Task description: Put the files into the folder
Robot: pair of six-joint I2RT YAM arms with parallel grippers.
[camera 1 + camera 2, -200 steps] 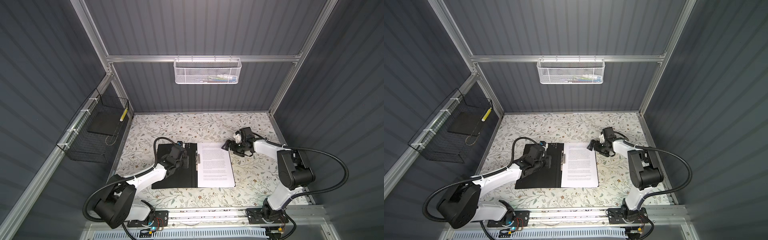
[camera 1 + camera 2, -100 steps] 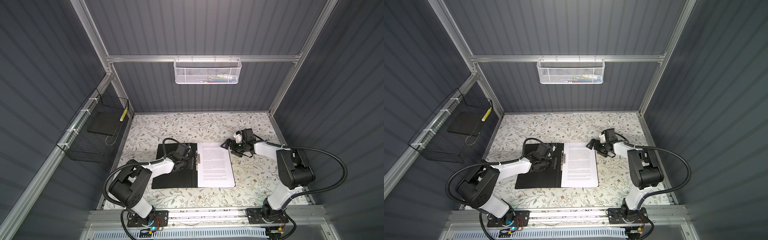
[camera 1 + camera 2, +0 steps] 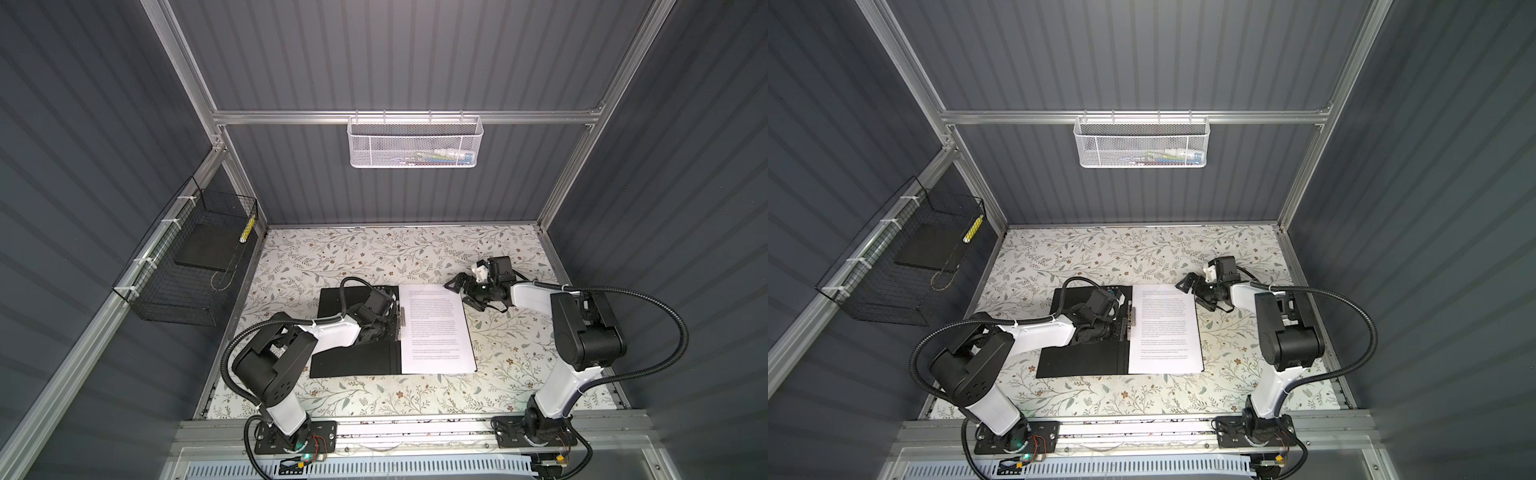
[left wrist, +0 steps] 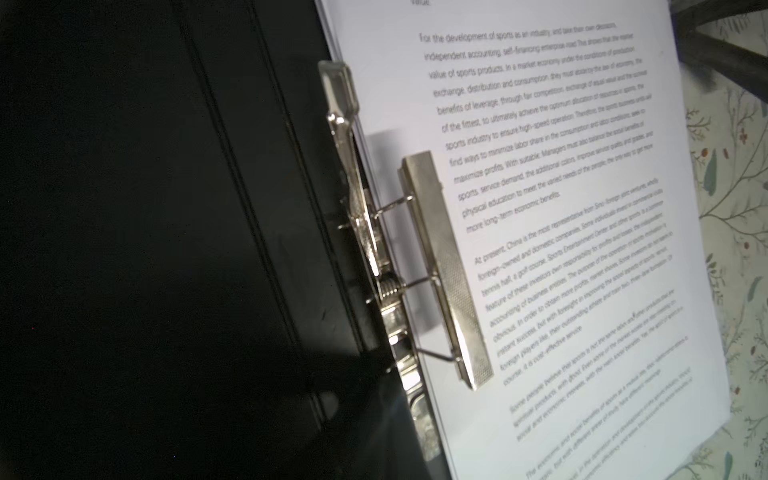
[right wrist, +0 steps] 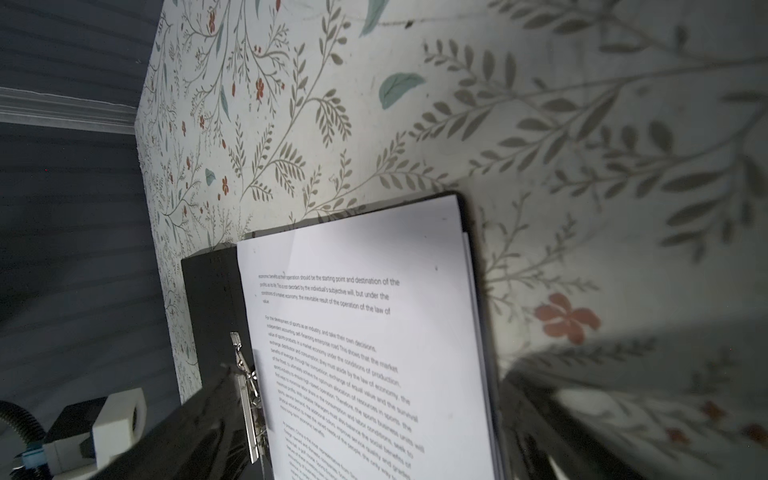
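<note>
Brought forward to the spine clip point(image 3: 400, 325), the closed left pincer point(image 3: 390, 321) could be slipped off, and files point(image 3: 436, 328) ahead of the wide-spread right pincer point(image 3: 462, 294) skewed.

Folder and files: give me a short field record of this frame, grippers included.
folder: open flat on table, black inside up
files: stacked on its right half
clip: bar over the sheets' spine edge
left gripper: shut, at the clip
right gripper: open, empty, by the files' far corner
</note>
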